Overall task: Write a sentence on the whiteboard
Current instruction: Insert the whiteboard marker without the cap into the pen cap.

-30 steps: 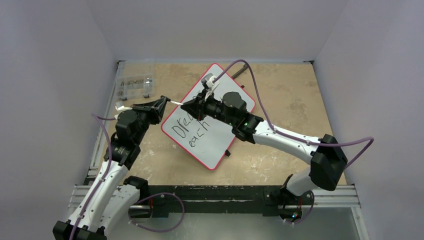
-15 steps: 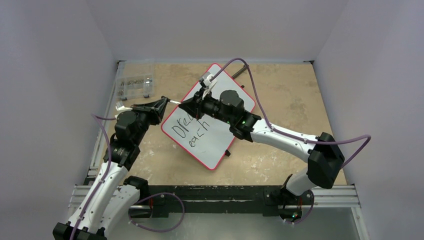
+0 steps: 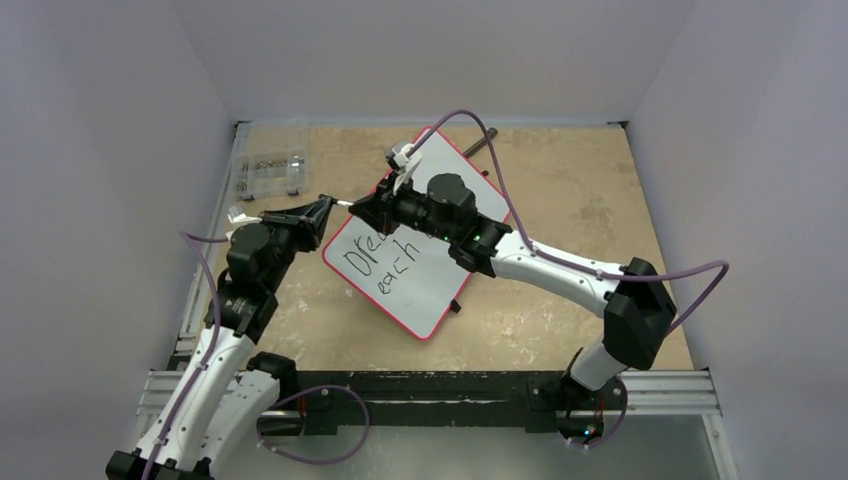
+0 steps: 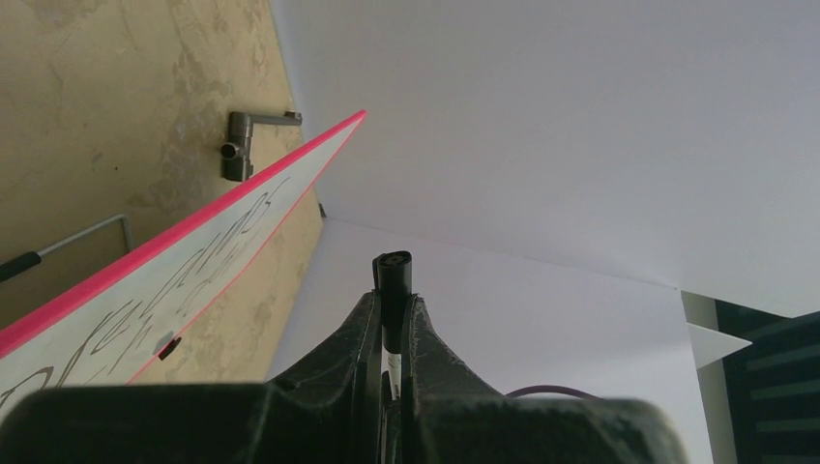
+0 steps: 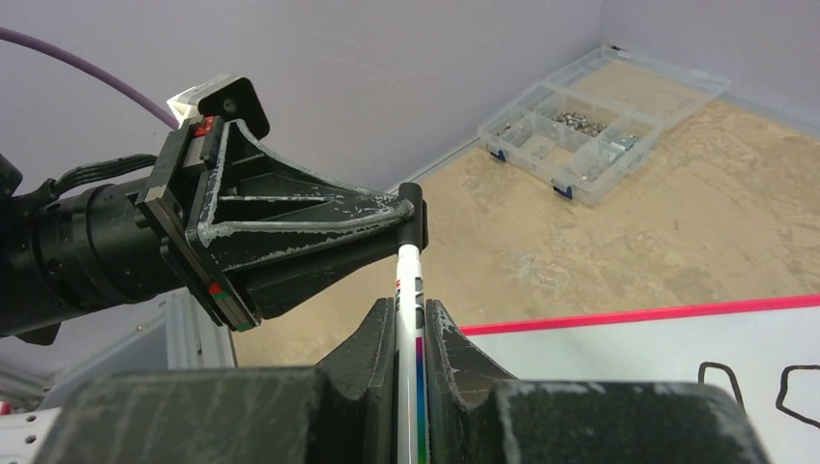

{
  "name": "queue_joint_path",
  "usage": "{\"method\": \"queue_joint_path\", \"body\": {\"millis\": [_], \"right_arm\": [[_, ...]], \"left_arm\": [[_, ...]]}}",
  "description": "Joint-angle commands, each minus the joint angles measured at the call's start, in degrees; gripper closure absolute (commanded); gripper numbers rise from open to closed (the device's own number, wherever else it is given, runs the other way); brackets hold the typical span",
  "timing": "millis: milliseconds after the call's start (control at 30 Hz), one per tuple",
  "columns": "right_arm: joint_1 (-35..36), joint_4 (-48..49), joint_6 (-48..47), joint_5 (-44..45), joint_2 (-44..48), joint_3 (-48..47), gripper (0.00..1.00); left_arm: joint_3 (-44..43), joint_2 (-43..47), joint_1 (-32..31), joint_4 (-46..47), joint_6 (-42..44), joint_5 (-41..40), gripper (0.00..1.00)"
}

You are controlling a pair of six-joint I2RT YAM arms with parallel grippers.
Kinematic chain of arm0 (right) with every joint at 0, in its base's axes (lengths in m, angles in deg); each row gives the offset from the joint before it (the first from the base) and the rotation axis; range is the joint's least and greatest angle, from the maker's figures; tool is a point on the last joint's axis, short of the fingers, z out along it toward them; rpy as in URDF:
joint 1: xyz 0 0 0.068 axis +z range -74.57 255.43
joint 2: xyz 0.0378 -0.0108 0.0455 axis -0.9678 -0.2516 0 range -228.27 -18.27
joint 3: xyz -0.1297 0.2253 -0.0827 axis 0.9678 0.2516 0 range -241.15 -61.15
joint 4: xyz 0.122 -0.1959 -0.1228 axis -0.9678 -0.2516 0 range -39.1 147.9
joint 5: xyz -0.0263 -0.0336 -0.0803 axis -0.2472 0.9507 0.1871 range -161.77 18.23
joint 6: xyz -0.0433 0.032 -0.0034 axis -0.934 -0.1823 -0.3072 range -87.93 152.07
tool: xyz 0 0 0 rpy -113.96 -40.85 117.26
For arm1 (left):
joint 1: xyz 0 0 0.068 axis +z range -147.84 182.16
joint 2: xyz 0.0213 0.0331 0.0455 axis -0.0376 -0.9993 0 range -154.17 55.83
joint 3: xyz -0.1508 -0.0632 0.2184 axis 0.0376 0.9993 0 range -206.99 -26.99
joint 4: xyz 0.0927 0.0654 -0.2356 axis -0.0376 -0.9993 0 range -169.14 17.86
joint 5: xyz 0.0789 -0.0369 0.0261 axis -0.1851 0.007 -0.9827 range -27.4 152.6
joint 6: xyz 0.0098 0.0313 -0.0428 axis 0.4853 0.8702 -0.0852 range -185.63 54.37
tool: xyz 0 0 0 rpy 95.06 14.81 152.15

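The top camera looks down from the 6 o'clock edge over the table (image 3: 580, 200). The wrist cameras sit close, left facing 3 o'clock, right 9; all share the marker (image 3: 345, 204) and whiteboard (image 3: 430, 292).

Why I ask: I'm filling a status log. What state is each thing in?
left pincer: shut on the cap
right pincer: shut on the marker
cap: black, at the marker's end
marker: spanning both pincers
whiteboard: lying on the table, written on
sentence: only partly visible
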Motion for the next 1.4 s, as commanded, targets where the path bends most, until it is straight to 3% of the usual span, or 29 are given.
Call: {"method": "queue_joint_path", "body": {"millis": [0, 533, 733, 867, 1133, 1367], "right_arm": [[0.4, -0.8, -0.8, -0.3, -1.9, -5.4, 1.00], [0.8, 4.4, 4.2, -4.9, -7.6, -11.6, 1.00], [0.8, 8.5, 0.6, -12.7, -8.9, -12.7, 1.00], [0.8, 7.0, 0.6, -12.6, -10.0, -15.3, 1.00], [0.8, 11.9, 11.4, -12.8, -13.1, -18.0, 1.00], [0.7, 14.7, 17.4, -19.8, -14.9, -21.8, 1.00]], "left_arm": [[-1.7, 1.5, -0.2, 1.2, 2.5, 3.8, 1.00], [-2.3, 3.2, -0.2, 6.4, 5.0, 9.5, 1.00], [-3.7, 3.1, -0.2, 7.5, 3.6, 13.8, 1.00], [-5.0, 3.4, -0.2, 9.3, 4.9, 15.2, 1.00], [-5.4, 3.0, -0.2, 13.4, 9.6, 18.3, 1.00], [-7.7, 4.2, -0.2, 15.1, 15.1, 20.7, 1.00]]}}
